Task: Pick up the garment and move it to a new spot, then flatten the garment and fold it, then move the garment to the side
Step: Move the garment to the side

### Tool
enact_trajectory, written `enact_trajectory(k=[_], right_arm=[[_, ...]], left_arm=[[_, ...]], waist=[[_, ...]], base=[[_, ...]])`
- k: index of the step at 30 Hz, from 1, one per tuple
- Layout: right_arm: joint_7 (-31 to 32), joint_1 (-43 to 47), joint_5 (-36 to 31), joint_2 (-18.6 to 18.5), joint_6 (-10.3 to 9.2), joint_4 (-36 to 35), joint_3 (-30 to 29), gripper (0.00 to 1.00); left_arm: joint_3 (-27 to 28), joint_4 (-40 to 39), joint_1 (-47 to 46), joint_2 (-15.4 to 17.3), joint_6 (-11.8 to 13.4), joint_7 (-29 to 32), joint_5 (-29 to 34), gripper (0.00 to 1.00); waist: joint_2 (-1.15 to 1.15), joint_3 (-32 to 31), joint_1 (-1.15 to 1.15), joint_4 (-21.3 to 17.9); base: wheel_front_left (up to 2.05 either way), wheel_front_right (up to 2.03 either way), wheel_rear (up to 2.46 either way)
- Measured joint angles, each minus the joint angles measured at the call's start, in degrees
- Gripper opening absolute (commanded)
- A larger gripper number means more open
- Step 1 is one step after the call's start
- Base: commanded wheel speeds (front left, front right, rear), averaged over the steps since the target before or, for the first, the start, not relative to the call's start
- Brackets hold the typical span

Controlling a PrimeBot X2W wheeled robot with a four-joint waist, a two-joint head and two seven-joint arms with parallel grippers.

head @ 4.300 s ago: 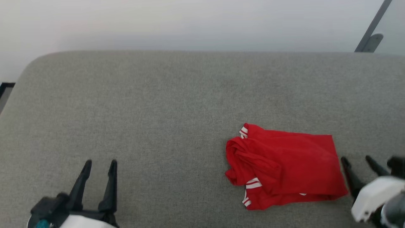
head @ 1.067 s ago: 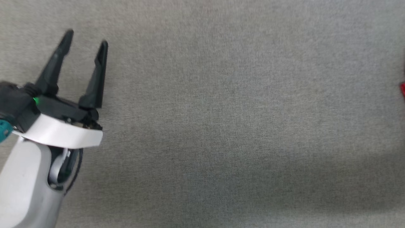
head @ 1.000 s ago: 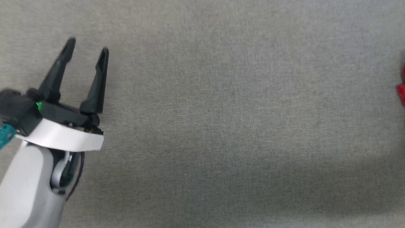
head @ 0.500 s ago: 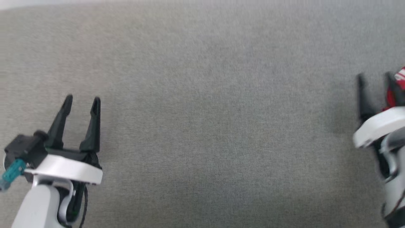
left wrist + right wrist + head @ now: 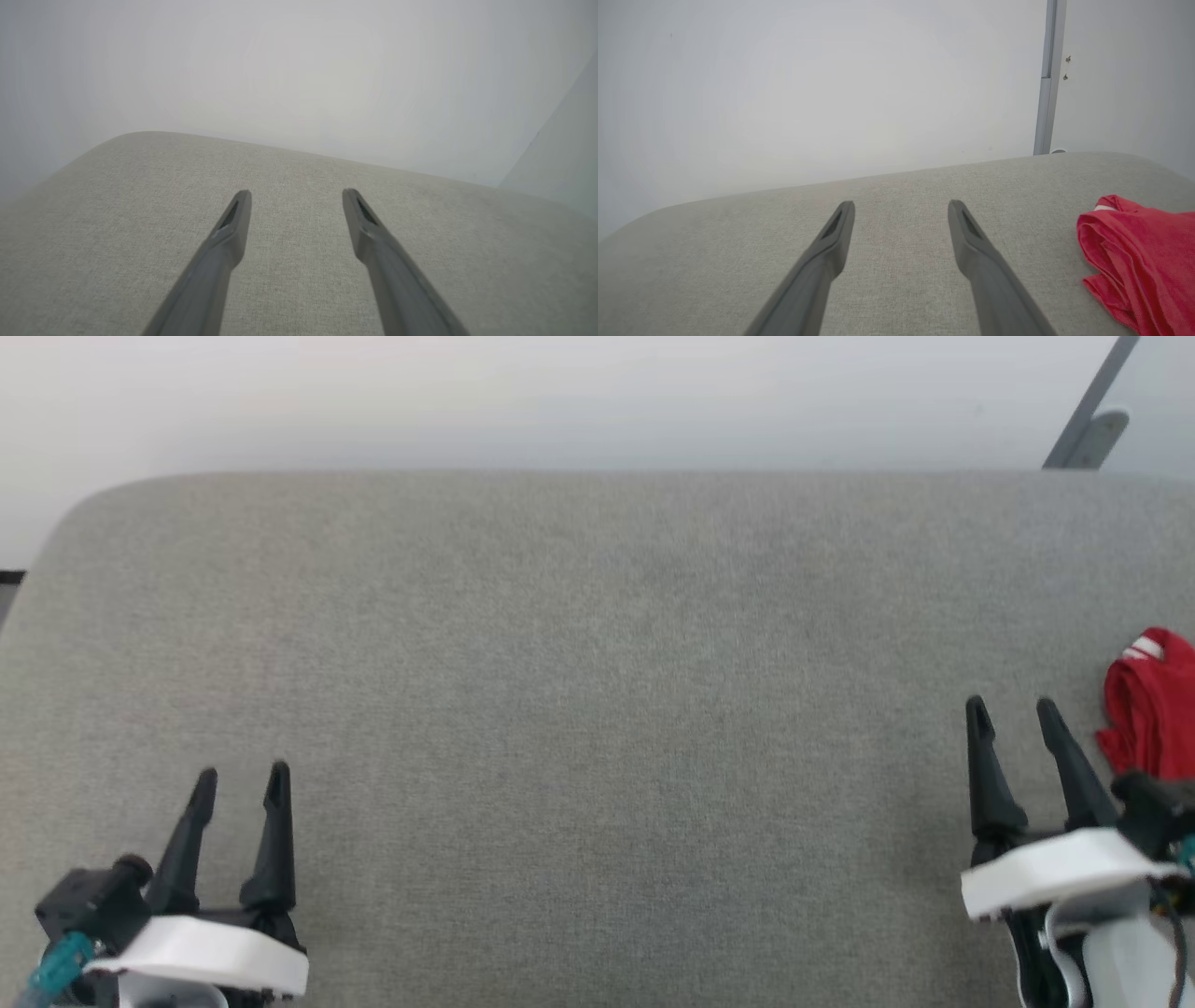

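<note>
One folded red garment at three o'clock on the grey cushion; left gripper and right gripper both gape empty.

**Grey padded surface**: a broad bare stretch between the left gripper and the right gripper, giving free passage across the middle and up to the far edge. Both grippers have their fingers spread, and the gaps between them are free.

**Garment**: a red folded bundle at the surface's right side, just beside the right gripper's outer finger. It lies low enough for the right gripper to pass over it.

**Pale wall**: closes off the far side behind the surface.

**Grey slanted post**: at the far right by the wall, well apart from both grippers.
</note>
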Motion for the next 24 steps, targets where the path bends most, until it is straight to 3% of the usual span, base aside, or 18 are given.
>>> enact_trajectory(k=[16, 24], right_arm=[[1.05, 14.82, -1.08, 2.89, 0.0, -12.55, -2.82, 1.0], [2.61, 17.34, -1.14, 3.67, 0.0, -15.72, -3.87, 1.0]], left_arm=[[-0.25, -5.14, 9.49, -2.89, 0.0, 0.0, 2.76, 1.0], [-0.2, -5.99, 10.4, -3.44, 0.0, 0.0, 3.26, 1.0]], waist=[[0.0, -6.77, 0.0, 1.41], [0.0, -7.52, 0.0, 1.61]], base=[[0.0, 0.0, 0.0], [0.0, 0.0, 0.0]])
